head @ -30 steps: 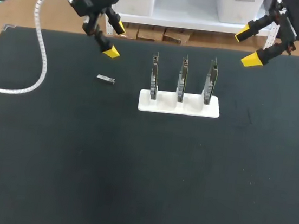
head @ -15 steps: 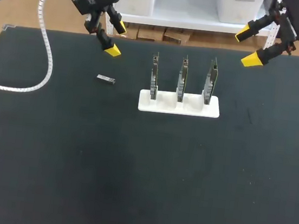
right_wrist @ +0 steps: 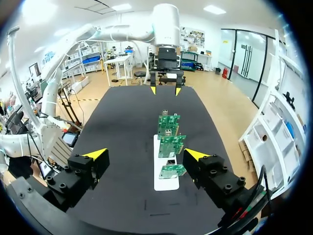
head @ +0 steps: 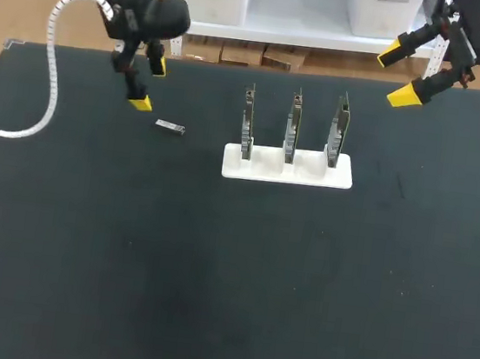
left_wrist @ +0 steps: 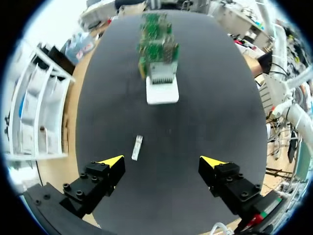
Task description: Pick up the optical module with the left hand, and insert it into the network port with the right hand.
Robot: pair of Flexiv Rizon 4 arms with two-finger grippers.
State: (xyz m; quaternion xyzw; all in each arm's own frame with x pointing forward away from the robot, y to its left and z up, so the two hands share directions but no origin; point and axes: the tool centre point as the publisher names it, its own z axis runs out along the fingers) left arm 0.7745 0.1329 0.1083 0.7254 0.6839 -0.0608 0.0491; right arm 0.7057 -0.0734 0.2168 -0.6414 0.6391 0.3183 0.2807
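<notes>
1. Head view
   - The left pincer [head: 149, 84] hangs above the desk [head: 211, 272] with its yellow tips set wide and nothing between them.
   - The optical module [head: 170, 126] lies flat on the desk, just beside the lower tip of this pincer and not under it. It is between the pincer and the white rack [head: 287, 165].
   - The rack holds three upright circuit boards [head: 293, 125].
   - The right pincer [head: 397, 74] is wide and empty. It sits beyond the rack, well apart from the module.
2. Left wrist view
   - The module [left_wrist: 137, 147] lies ahead of the left pincer [left_wrist: 161, 161], nearer one tip than the other. It touches neither tip.
   - Its long axis points roughly toward the rack [left_wrist: 162, 90] further ahead.
   - The nearest board carries a ribbed metal cage [left_wrist: 160, 78], judged to be a network port.
3. Right wrist view
   - The right pincer [right_wrist: 146, 154] stands wide open and empty, with the rack [right_wrist: 166, 183] ahead between its tips.
   - The left pincer [right_wrist: 165, 90] shows at the far end of the desk.
   - The module is too small to make out in this view.
4. Handling assessment
   - The module is judged light, rigid and smooth-skinned. It is likely to skid on the desk or twist in a loose grip.
   - It lies low, so the tips must descend almost to the desk surface.
   - Grip the two long side faces near mid-length and leave the connector end free for handover and insertion
</notes>
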